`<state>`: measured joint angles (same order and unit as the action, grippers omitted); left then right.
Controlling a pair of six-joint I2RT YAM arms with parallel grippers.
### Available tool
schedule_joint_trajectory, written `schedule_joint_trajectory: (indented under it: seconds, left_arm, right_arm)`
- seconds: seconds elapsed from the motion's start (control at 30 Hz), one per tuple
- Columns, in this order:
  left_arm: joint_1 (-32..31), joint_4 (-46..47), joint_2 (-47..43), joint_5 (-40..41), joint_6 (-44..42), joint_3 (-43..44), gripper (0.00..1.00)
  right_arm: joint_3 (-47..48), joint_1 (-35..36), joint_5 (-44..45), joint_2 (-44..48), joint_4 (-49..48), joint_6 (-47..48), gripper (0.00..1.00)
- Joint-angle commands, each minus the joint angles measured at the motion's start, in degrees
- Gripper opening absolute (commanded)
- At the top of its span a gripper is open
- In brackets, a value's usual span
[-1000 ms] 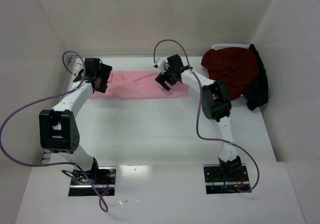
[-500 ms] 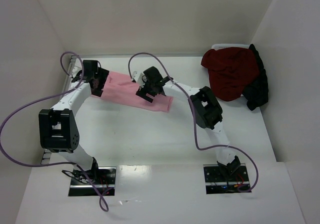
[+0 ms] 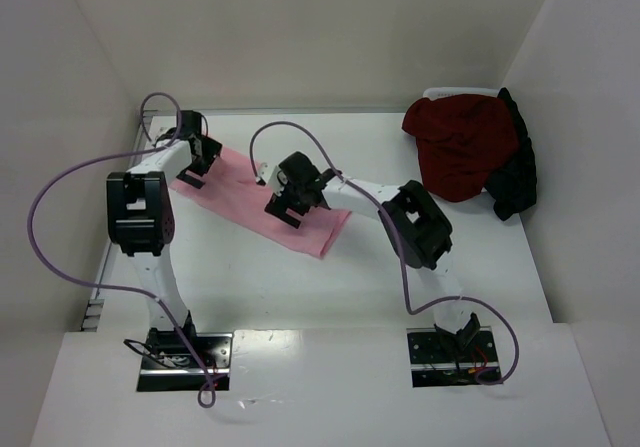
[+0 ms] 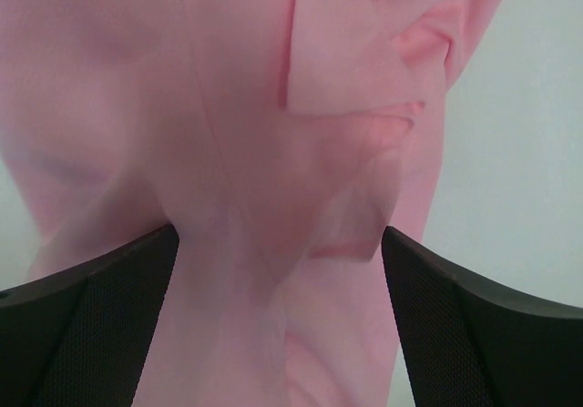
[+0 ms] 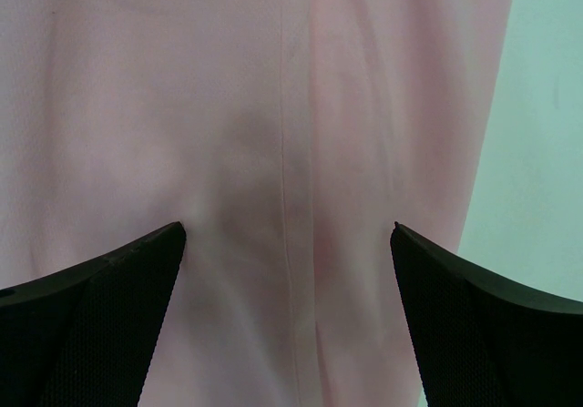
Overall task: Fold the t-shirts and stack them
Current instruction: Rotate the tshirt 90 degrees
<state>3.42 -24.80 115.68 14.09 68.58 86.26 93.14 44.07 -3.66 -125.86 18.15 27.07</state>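
The light pink t-shirt (image 3: 243,201), folded into a long strip, lies slantwise on the white table from back left to the middle. My left gripper (image 3: 194,157) is down on its back-left end, jaws wide open, with wrinkled pink cloth (image 4: 237,106) spanning the gap at my left gripper (image 4: 281,243). My right gripper (image 3: 286,203) stands on the strip's nearer part, also open; in its wrist view, smooth pink cloth (image 5: 182,88) with a seam fills the space at my right gripper (image 5: 289,234). A dark red t-shirt (image 3: 460,147) and a black t-shirt (image 3: 516,172) are heaped at back right.
The heap rests on a white bin (image 3: 452,92) against the right wall. White walls close in the table at the left, back and right. Purple cables loop over both arms. Bare table (image 5: 547,106) shows right of the strip.
The pink strip has swung from lying across the back to a slant. My right gripper moved left and nearer with it. The left arm's elbow swung in; its gripper stayed on the strip's end.
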Motion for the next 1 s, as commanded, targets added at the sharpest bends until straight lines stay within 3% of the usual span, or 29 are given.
schedule_joint_trajectory:
  seconds: [0.0, 0.33, 0.63, 0.8, 0.97]
  left_arm:
    - [-0.1, -3.1, 3.7, 0.2, -6.2, 5.4, 1.00]
    - [-3.2, -4.3, 9.2, -3.8, -11.4, 4.4, 1.00]
    - [-15.8, -6.9, 18.7, -9.0, -25.0, 20.9, 1.00]
    - [-19.7, -9.2, 23.4, -12.9, -27.4, 29.6, 1.00]
    - [-22.3, -9.7, 24.1, -13.9, -29.6, 32.7, 1.00]
  right_arm:
    - [-5.2, 2.3, -2.4, 0.6, 7.3, -3.1, 1.00]
    - [-15.7, 6.3, -7.1, 7.7, 3.2, -10.2, 1.00]
    - [-22.1, 7.3, -12.4, 12.7, -2.1, -16.2, 1.00]
    - [-23.4, 8.4, -13.6, 13.9, -3.3, -17.5, 1.00]
    - [-24.5, 8.4, -16.0, 15.1, -4.7, -20.9, 1.00]
